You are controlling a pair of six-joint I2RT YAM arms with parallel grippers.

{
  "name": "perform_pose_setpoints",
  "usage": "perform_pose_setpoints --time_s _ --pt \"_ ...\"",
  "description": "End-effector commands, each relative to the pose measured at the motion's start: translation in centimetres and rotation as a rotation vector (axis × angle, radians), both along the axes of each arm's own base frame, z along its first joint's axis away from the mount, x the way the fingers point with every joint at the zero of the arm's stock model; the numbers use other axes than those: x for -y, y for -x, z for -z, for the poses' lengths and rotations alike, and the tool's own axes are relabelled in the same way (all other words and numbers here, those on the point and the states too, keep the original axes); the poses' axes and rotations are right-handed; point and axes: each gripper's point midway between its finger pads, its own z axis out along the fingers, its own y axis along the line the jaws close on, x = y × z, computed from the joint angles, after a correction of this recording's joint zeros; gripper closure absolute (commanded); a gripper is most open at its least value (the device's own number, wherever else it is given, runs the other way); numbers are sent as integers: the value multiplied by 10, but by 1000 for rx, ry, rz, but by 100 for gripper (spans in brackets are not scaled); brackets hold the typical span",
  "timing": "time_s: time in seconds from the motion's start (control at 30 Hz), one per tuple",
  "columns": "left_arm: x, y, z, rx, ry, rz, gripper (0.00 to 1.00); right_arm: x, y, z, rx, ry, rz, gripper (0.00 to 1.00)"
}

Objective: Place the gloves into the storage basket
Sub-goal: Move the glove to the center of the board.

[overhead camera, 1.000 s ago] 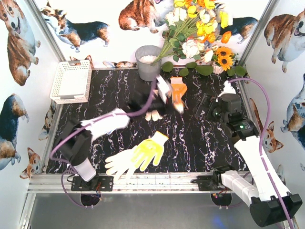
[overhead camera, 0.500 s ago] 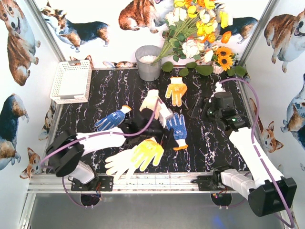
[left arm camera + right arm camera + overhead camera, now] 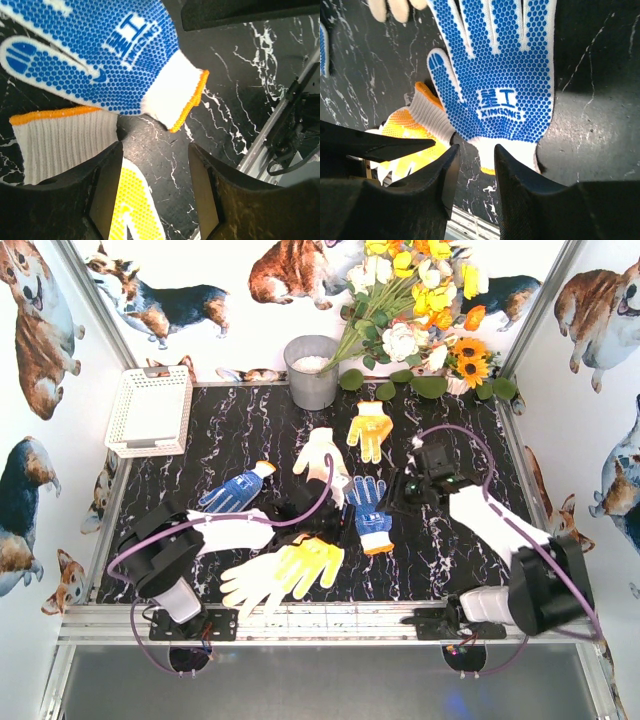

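Mid-table, left gripper and right gripper parted, flanking central blue glove

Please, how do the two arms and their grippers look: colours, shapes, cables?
The left arm and the right arm have white tube-like links between bulky black joints. A purple cable loops along each. The fingers are black wedge-shaped blocks.

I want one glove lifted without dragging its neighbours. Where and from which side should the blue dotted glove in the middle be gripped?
Probably its white, orange-trimmed cuff: the blue dotted glove lies flat, fingers pointing away, and the cuff end rests on bare tabletop. Come from above on the near side; the right gripper hovers to the right of the glove.
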Motion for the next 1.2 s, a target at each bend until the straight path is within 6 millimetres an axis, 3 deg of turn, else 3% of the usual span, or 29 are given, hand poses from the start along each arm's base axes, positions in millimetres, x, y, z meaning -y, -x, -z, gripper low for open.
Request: perform_pose_setpoints --time_s 0.0,0.13,0.4,0.43,0.6,0.87,1.0,1.17 --pt "-4 -1 22 -67 -12 -62 51 -18 -7 6 9 -42 -59 64" --pt "-25 -4 45 -147 -76 -117 54 -21 -2 24 -40 -32 -74 66" --pt "-90 10 84 -296 -137 -265 54 -17 17 60 -133 0 -66 66" --pt "-94 8 78 -285 -124 -281 54 -17 19 63 -142 3 -67 66" --pt "-140 14 84 -301 -187 -382 53 -22 30 72 -187 3 -89 66" --pt "-214 19 77 -270 -277 -552 49 -53 62 77 -250 -25 -180 66" --pt "-231 9 61 -227 -269 -600 46 -68 75 77 -273 -28 -220 67" --pt "-230 -6 43 -206 -215 -597 43 -76 93 77 -298 -10 -262 68"
